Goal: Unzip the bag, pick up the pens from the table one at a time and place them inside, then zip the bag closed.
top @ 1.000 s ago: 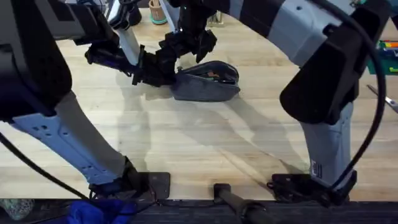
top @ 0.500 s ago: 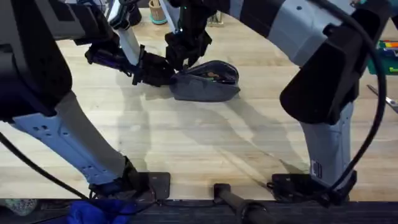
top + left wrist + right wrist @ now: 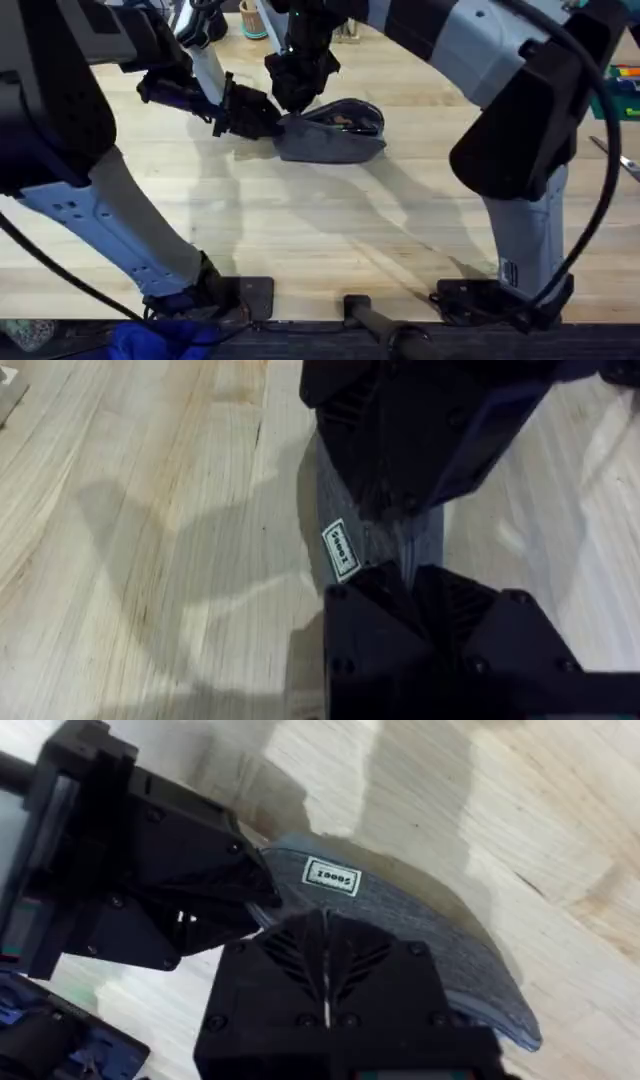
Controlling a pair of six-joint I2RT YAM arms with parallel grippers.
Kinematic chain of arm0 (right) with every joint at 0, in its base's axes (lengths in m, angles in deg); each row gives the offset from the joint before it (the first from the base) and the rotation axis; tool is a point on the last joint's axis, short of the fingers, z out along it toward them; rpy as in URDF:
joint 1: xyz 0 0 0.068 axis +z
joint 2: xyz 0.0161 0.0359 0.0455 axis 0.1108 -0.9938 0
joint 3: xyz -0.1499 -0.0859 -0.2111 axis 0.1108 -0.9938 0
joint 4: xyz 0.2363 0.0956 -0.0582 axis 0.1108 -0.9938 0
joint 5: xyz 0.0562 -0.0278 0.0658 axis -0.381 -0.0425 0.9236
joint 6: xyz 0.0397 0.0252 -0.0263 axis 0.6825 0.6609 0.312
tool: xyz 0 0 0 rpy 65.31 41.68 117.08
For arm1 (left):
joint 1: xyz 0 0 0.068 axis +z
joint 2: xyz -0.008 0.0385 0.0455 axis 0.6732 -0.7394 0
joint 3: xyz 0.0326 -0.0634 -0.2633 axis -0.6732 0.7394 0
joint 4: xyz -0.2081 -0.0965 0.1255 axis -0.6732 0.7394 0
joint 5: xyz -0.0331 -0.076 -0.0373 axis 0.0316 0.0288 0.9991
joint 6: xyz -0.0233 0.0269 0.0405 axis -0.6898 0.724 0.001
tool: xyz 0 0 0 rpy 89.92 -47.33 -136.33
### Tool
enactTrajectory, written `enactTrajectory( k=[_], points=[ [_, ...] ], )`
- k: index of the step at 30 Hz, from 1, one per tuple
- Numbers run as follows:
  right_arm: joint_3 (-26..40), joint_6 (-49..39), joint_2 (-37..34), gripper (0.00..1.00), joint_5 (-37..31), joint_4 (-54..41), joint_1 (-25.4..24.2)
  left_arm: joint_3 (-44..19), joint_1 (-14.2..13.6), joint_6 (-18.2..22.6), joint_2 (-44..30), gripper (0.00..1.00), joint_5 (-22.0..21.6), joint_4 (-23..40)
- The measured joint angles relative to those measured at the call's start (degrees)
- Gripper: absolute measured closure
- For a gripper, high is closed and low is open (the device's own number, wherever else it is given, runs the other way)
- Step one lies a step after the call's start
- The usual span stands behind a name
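Note:
The blue-grey bag (image 3: 340, 135) lies on the table (image 3: 300, 230) at centre back. Its zipper gapes along the top, and a small yellowish glint shows inside; the pens are otherwise hidden. My left gripper (image 3: 268, 120) is shut on the bag's left end. The left wrist view shows that gripper (image 3: 415, 572) pinching fabric beside a white label (image 3: 340, 547). From above, my right gripper (image 3: 298, 102) presses onto the same end, close to the left one. Its fingers meet on the zipper line (image 3: 325, 915) just beyond the label (image 3: 330, 875). What they pinch is hidden.
A cup holding sticks (image 3: 252, 20) stands at the back. Scissors (image 3: 622, 160) and coloured items (image 3: 625, 85) sit at the right edge. Bare wood stretches in front of the bag. Both arms crowd the back left and centre.
The right gripper's fingers, spread wide a second ago, have drawn together at the bag's left end. The left gripper and the bag stayed where they were.

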Motion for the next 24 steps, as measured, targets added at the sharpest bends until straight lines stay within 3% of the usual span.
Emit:
enactTrajectory(
  k=[24],
  points=[
    [6.8,0.0,0.02,0.97,-0.02,-6.29,-0.2,0.0,0.0,0.0,0.0,0.959,0.09,-0.04]
  ],
)
